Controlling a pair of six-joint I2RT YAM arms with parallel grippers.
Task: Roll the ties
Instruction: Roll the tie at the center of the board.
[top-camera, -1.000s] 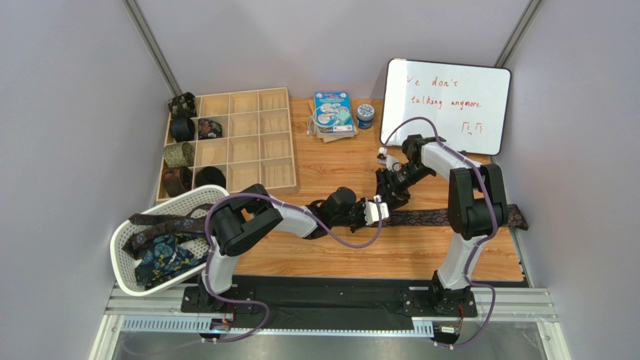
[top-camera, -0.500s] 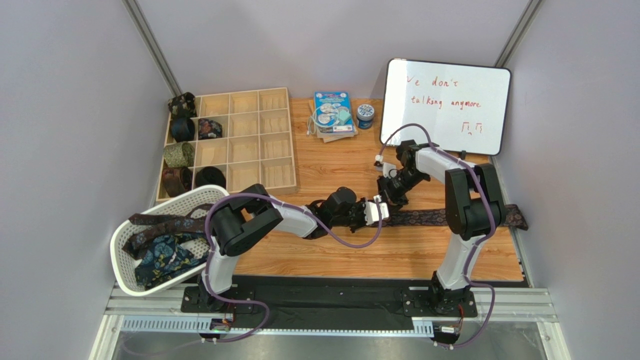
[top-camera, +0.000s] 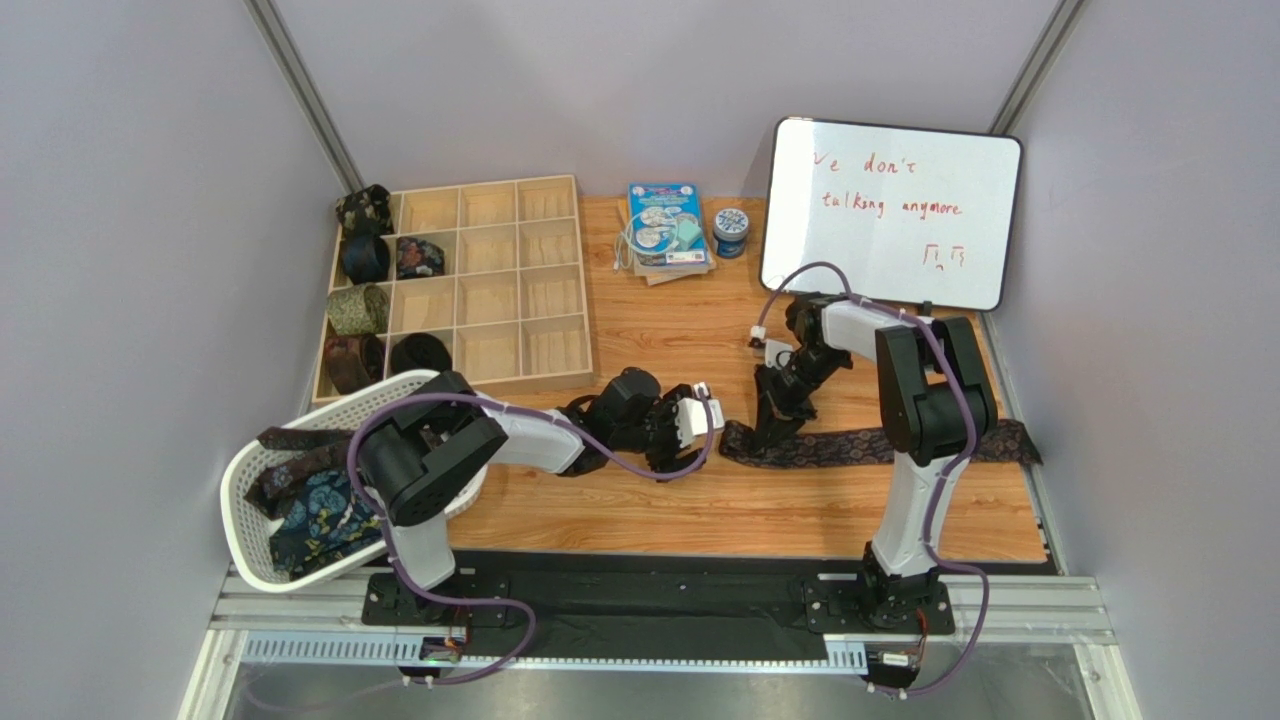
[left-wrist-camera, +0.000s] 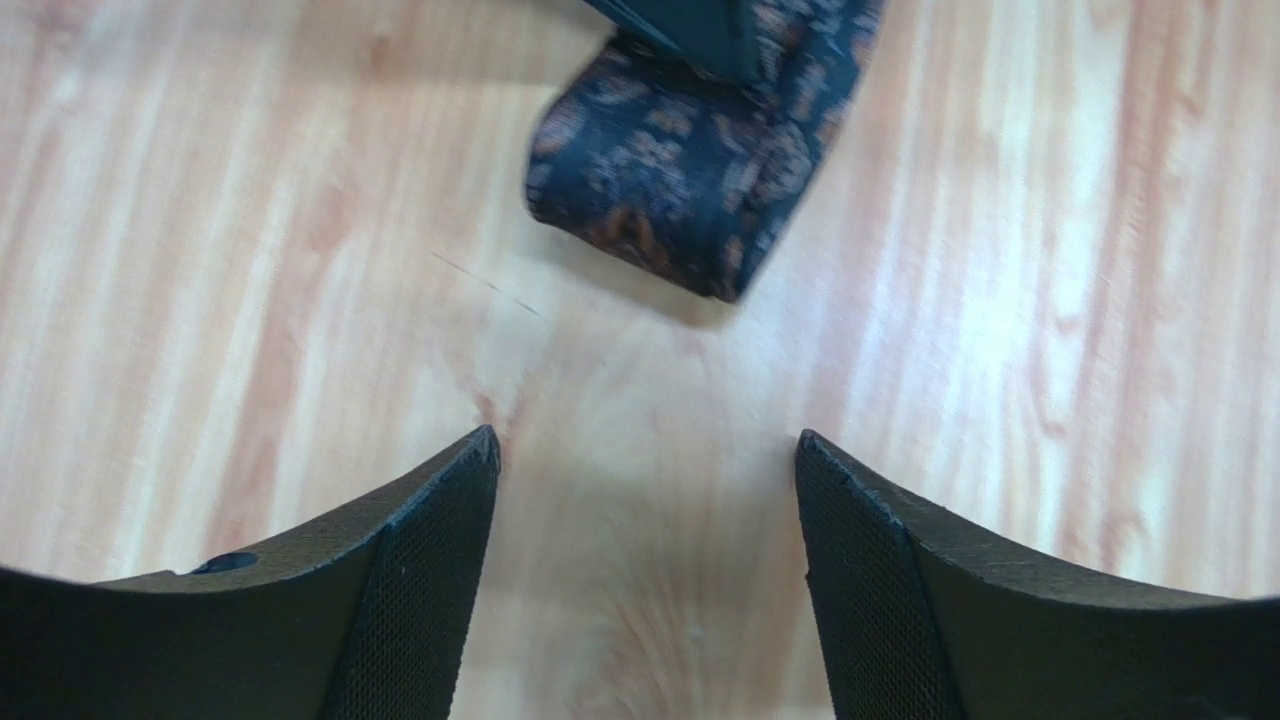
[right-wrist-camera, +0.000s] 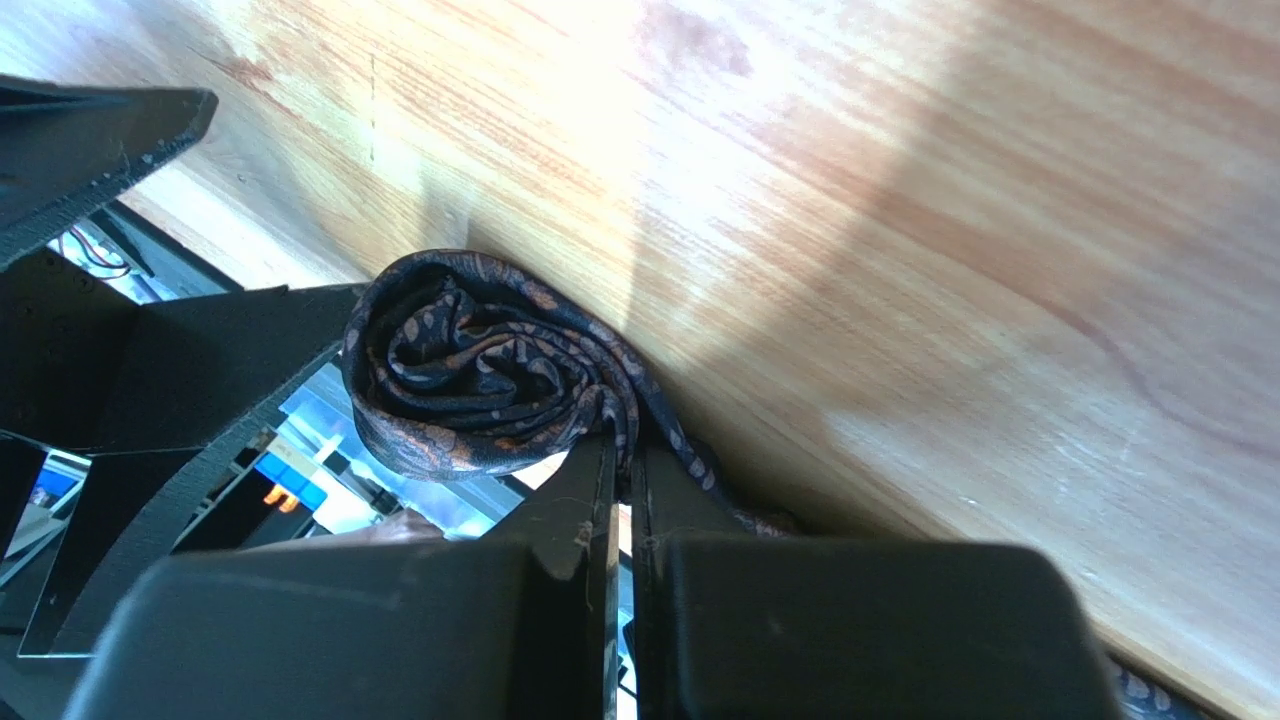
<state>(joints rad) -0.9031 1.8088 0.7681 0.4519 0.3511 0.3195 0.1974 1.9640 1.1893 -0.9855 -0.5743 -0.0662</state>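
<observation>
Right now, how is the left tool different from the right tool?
The left tool is open and empty; the right tool is shut, pinching the tie at its rolled end. The left tool sits apart from the tie; the right tool touches it. Both are black, over the wooden table.

Bare tabletop (top-camera: 661, 323) at frame centre lies open. The tie (top-camera: 842, 446) stretches across right-centre, the compartment tray (top-camera: 489, 300) fills the upper left, and the whiteboard (top-camera: 894, 210) stands upper right.
</observation>
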